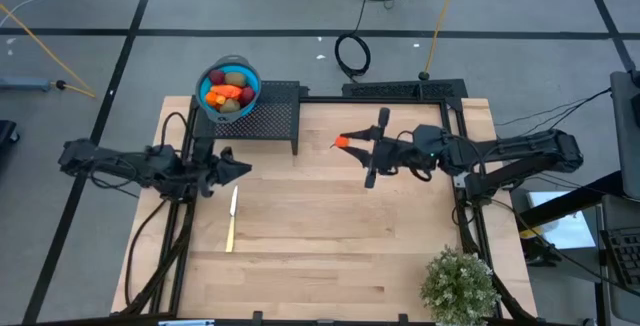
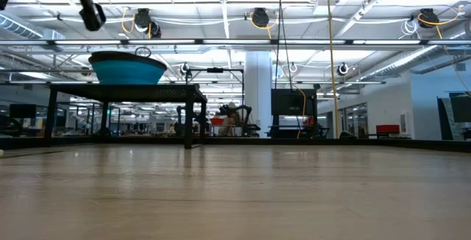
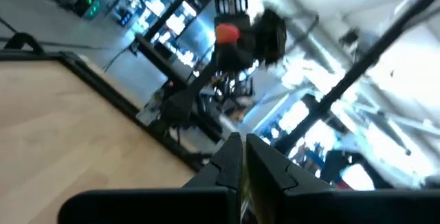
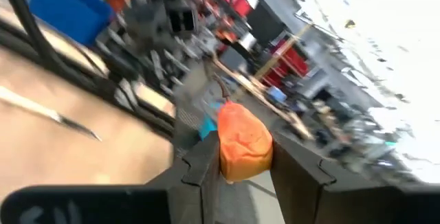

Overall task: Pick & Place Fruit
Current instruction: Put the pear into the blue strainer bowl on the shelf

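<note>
A blue bowl (image 1: pixel 228 88) with red, orange and green fruit stands on a black stand (image 1: pixel 275 116) at the table's far left; the low view shows the bowl (image 2: pixel 126 69) raised above the tabletop. My right gripper (image 1: pixel 344 143) hovers over the table's far middle, pointing toward the left edge, shut on a small orange piece of fruit (image 4: pixel 244 140). My left gripper (image 1: pixel 243 167) is shut and holds nothing, near the stand's near side, above the wood. The left wrist view shows its closed fingers (image 3: pixel 230 157) and, farther off, the orange piece (image 3: pixel 227 33). My right gripper pinches the orange piece's two sides (image 4: pixel 223 152) between its two fingers. The fingers come level from the table's right. The piece (image 1: pixel 341 142) sticks out past the fingertips and is lifted clear of the table.
A slim pale knife (image 1: pixel 232 219) lies on the wood near my left gripper, pointing toward the far edge. A potted plant (image 1: pixel 460 284) stands at the near right corner. Bare wood lies between the two arms.
</note>
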You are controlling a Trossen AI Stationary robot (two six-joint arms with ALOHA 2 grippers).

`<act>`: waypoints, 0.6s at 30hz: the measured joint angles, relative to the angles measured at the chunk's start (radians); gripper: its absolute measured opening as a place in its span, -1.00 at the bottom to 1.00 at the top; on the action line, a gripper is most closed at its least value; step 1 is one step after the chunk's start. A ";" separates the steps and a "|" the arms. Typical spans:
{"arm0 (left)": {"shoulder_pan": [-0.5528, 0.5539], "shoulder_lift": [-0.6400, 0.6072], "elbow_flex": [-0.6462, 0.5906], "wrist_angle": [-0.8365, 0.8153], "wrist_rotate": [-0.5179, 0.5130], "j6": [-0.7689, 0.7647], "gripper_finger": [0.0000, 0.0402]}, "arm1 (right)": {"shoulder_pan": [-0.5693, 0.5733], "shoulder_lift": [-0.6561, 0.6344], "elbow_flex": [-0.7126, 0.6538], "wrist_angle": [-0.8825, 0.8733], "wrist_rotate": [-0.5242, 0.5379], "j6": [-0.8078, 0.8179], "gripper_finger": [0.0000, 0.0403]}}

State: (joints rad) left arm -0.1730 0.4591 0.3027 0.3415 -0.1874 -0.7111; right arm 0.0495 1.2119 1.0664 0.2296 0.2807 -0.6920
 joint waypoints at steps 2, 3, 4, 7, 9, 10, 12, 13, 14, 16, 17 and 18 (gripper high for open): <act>0.000 0.052 0.000 0.079 -0.025 -0.011 -0.91 | 0.013 0.002 0.000 -0.002 0.057 -0.065 -0.48; 0.000 0.081 0.000 0.120 -0.035 -0.017 -0.91 | 0.016 0.009 0.000 0.004 0.082 -0.097 -0.48; 0.000 0.108 0.000 0.158 -0.050 -0.024 -0.91 | 0.019 0.016 0.001 0.010 0.108 -0.130 -0.48; 0.000 0.187 0.024 0.194 -0.097 -0.038 -0.91 | 0.035 0.033 0.000 -0.006 0.197 -0.210 -0.48; 0.000 0.241 0.062 0.197 -0.123 -0.041 -0.91 | 0.041 0.049 0.000 0.004 0.253 -0.267 -0.48; 0.000 0.269 0.082 0.196 -0.135 -0.039 -0.91 | 0.046 0.055 0.000 0.005 0.284 -0.293 -0.48; 0.000 0.325 0.128 0.194 -0.156 -0.027 -0.91 | 0.058 0.073 0.000 -0.001 0.354 -0.340 -0.48; 0.000 0.351 0.153 0.191 -0.168 -0.019 -0.91 | 0.060 0.085 0.000 -0.001 0.386 -0.364 -0.48; 0.000 0.376 0.178 0.185 -0.185 -0.006 -0.91 | 0.063 0.096 0.000 0.001 0.414 -0.385 -0.48; 0.000 0.427 0.233 0.176 -0.209 0.027 -0.91 | 0.071 0.110 0.000 -0.003 0.472 -0.415 -0.48; 0.000 0.449 0.260 0.161 -0.220 0.042 -0.91 | 0.075 0.117 0.000 0.000 0.493 -0.427 -0.48; 0.000 0.471 0.287 0.147 -0.230 0.058 -0.91 | 0.077 0.126 0.000 0.005 0.508 -0.438 -0.48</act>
State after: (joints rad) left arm -0.1730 0.9301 0.5902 0.4884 -0.4179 -0.6527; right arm 0.1262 1.3381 1.0668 0.2343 0.7891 -1.1299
